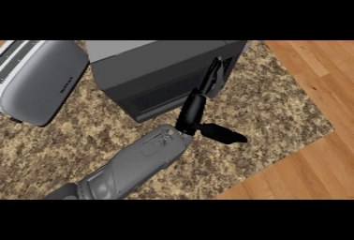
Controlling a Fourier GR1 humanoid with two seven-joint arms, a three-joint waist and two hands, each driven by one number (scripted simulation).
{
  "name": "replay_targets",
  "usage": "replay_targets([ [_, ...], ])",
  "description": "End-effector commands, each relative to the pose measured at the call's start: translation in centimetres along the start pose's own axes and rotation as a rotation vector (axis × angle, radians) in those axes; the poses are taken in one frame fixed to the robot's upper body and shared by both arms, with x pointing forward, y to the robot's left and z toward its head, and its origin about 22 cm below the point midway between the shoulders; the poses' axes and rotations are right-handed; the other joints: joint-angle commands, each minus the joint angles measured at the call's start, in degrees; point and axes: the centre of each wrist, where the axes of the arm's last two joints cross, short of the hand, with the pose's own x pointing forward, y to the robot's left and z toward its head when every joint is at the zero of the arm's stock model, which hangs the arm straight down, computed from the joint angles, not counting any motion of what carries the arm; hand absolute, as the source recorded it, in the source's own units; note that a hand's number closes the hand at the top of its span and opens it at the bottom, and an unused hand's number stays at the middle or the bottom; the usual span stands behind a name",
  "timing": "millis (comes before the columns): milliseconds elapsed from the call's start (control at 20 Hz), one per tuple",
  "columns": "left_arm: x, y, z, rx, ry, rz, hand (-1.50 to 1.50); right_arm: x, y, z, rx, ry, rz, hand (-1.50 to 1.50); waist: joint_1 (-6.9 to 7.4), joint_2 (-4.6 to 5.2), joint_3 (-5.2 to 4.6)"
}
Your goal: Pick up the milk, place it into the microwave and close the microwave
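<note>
We see one grey forearm (138,164), rounded and smooth, with faint moulded panel outlines near the wrist, ending in a glossy black hand (197,112) of slender fingers.

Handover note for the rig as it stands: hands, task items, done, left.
Left hand: open, fingers straight, stretched up against the microwave front near its right edge; thumb sticks out to the right.
Right hand: not in view.
Milk: not visible anywhere; cannot confirm it is inside.
Microwave door looks shut or nearly so; a thin gap cannot be ruled out.
Toaster sits left of the microwave on the counter.
Left: verify the door is fully closed, then withdraw the hand.
</note>
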Motion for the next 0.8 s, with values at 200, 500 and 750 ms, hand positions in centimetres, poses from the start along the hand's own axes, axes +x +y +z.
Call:
replay_targets([
  [200, 0.7, 0.1, -1.6, 0.03, -0.001, 0.013, -1.5, 0.7, -0.7, -0.8, 0.02, -0.001, -0.005, -1.5, -0.59, 0.14, 0.08],
  [500, 0.2, -0.1, -1.0, 0.023, -0.015, 0.008, -1.5, 1.0, -1.2, -1.2, 0.034, 0.011, -0.006, -1.5, -1.01, 0.5, 0.13],
  [750, 0.2, 0.1, -1.5, 0.032, -0.024, 0.001, -1.5, 1.3, -1.2, -1.8, 0.049, 0.004, -0.013, -1.5, -0.7, 0.32, 0.11],
])
